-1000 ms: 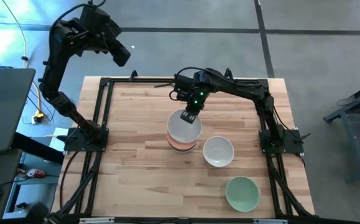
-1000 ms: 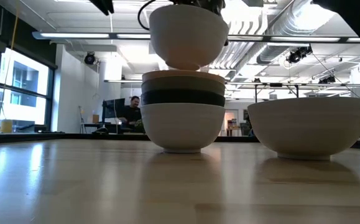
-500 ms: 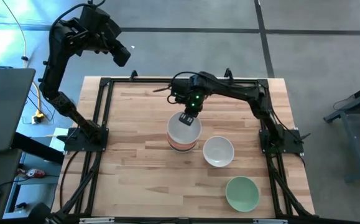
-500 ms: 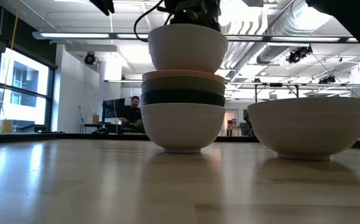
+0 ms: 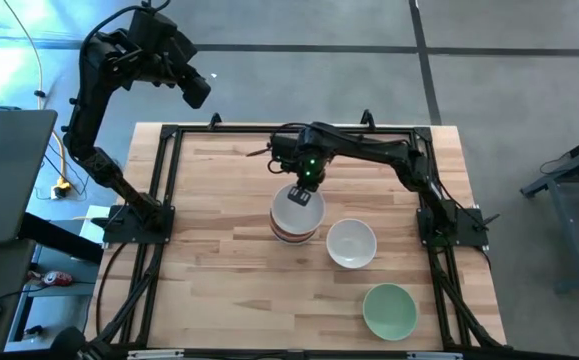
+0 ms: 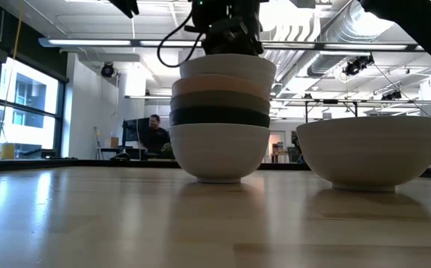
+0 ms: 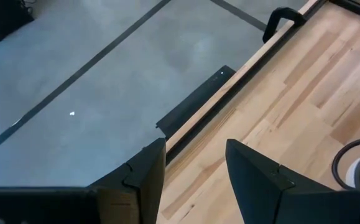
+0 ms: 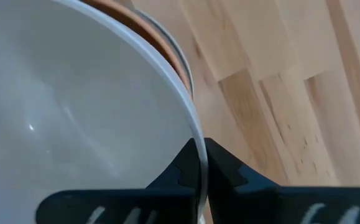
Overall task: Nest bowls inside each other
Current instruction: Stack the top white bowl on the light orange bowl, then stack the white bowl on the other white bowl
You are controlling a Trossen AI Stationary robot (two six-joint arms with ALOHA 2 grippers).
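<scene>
Bowls are what I am stacking, and my right jaws (image 5: pixel 299 194) are pinched on the rim of a white bowl (image 6: pixel 228 65). In my right wrist view one jaw is inside the rim and one is outside, with just the thin wall between them. The white bowl now sits on top of the stack (image 5: pixel 295 213), near the middle of the counter (image 5: pixel 219 270). Under it I can see a peach-orange bowl (image 6: pixel 220 84), an olive-grey bowl (image 6: pixel 220 100), a black bowl (image 6: pixel 220 117) and a white bottom bowl (image 6: pixel 219 152).

I think the bowl is nearly home, so the good way is to go slow. I should let it settle flat, then open my jaws only a little, so the rim slips free and the stack does not tip. Then I should lift straight up, not sideways, or I may drag the top bowl off.

Two bowls wait alone: a second white bowl (image 5: pixel 351 243) just beside the stack, and a pale green bowl (image 5: pixel 389 310) near the counter's front right corner.

My left jaws (image 7: pixel 192 177) hang high, off past the far left corner, open and holding nothing.
</scene>
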